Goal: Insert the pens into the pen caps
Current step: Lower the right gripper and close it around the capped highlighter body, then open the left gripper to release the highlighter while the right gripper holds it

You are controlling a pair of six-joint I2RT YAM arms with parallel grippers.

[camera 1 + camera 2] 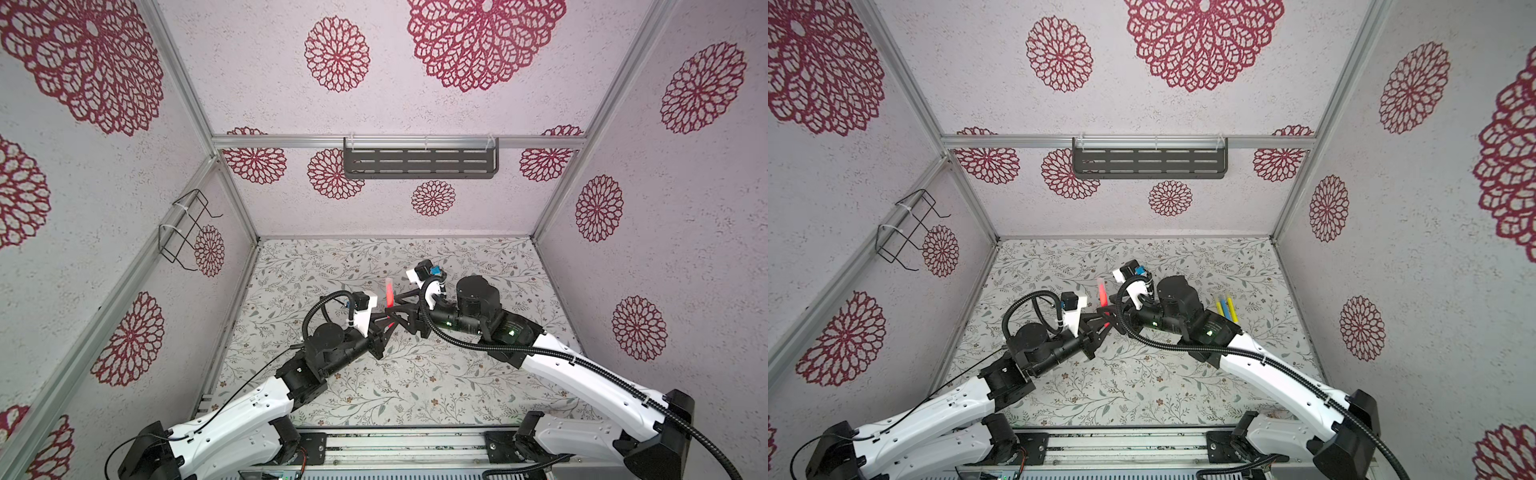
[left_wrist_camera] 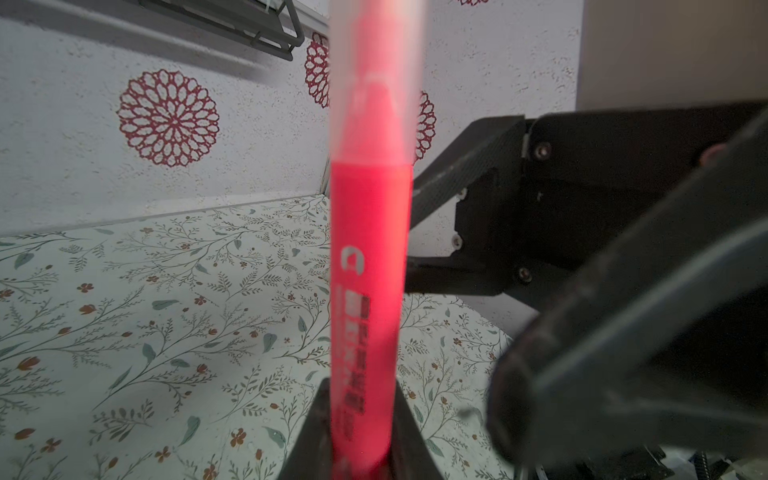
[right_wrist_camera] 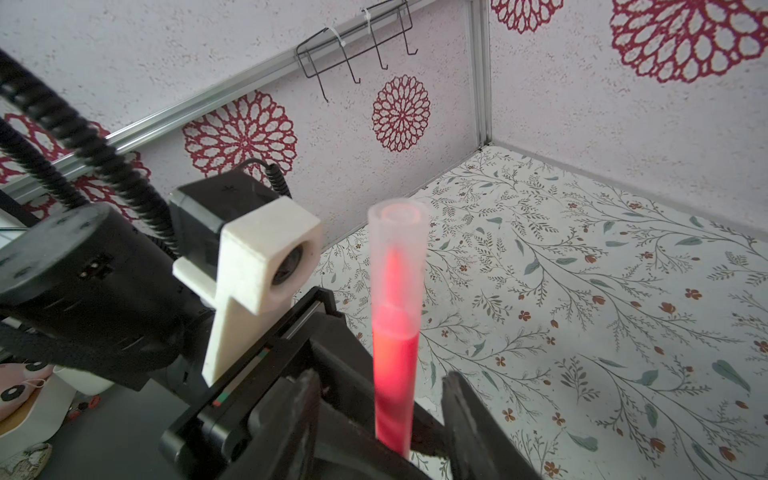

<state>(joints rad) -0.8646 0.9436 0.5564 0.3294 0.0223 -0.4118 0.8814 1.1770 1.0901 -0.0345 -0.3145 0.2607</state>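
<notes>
Red-pink pen (image 2: 370, 249) is clamped upright in left gripper (image 2: 359, 415), translucent cap (image 3: 397, 253) seated over its tip above the grip; jaws of right gripper (image 3: 380, 378) are set apart, flanking it.

My two arms meet over the middle of the tabletop (image 1: 415, 382), and that is the tight spot. The left gripper (image 1: 388, 322) clamps a red pen (image 1: 390, 297) upright with its cap (image 3: 399, 249) on top. The right gripper (image 3: 384, 399) has a jaw on either side of it, leaving only a narrow gap each way. The left arm's camera mount (image 3: 270, 257) crowds in just beside the pen. Three loose pens (image 1: 1226, 307) lie toward the right edge, just beside the right arm (image 1: 1266, 374). I see open surface along the front edge and in the back left corner. The shelf (image 1: 419, 162) and wire rack (image 1: 187, 226) hang on the walls.
</notes>
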